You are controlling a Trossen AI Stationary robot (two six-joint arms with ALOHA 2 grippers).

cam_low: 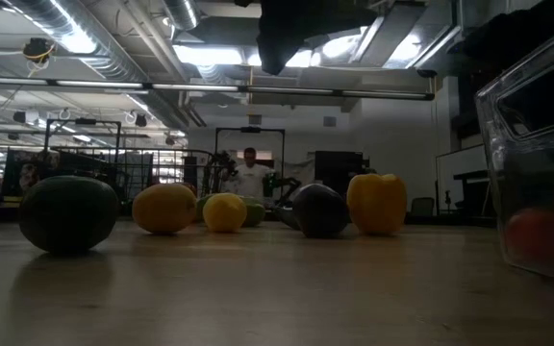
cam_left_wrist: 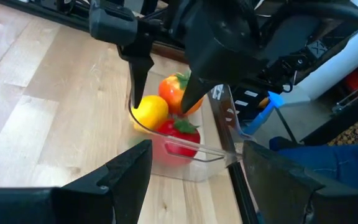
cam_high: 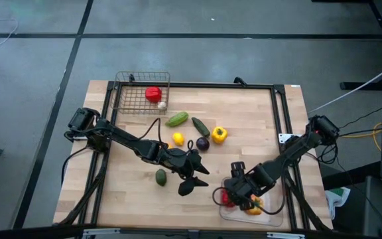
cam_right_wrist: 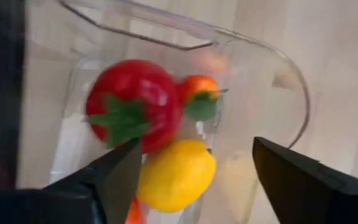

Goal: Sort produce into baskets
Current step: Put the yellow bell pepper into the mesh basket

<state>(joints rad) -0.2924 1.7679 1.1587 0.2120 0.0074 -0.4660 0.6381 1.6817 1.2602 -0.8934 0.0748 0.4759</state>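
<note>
The clear plastic tray (cam_high: 270, 214) lies at the table's near edge, right of centre, and holds a red fruit (cam_right_wrist: 132, 102), a yellow lemon (cam_right_wrist: 176, 174) and an orange-red fruit (cam_right_wrist: 199, 90). My right gripper (cam_high: 234, 192) hangs open over the tray's left end, its fingers (cam_left_wrist: 139, 74) on either side of the lemon, holding nothing. My left gripper (cam_high: 192, 179) is open and empty above the table, just left of the tray. The wire-mesh basket (cam_high: 130, 99) at the far left holds a red piece (cam_high: 153, 93) and a white piece (cam_high: 162, 105).
Loose produce lies mid-table: a green cucumber (cam_high: 177, 119), a dark green piece (cam_high: 200, 126), a yellow pepper (cam_high: 219, 135), a purple eggplant (cam_high: 203, 143), a lemon (cam_high: 178, 139) and a green avocado (cam_high: 160, 176). A person (cam_low: 250, 173) stands far behind the table.
</note>
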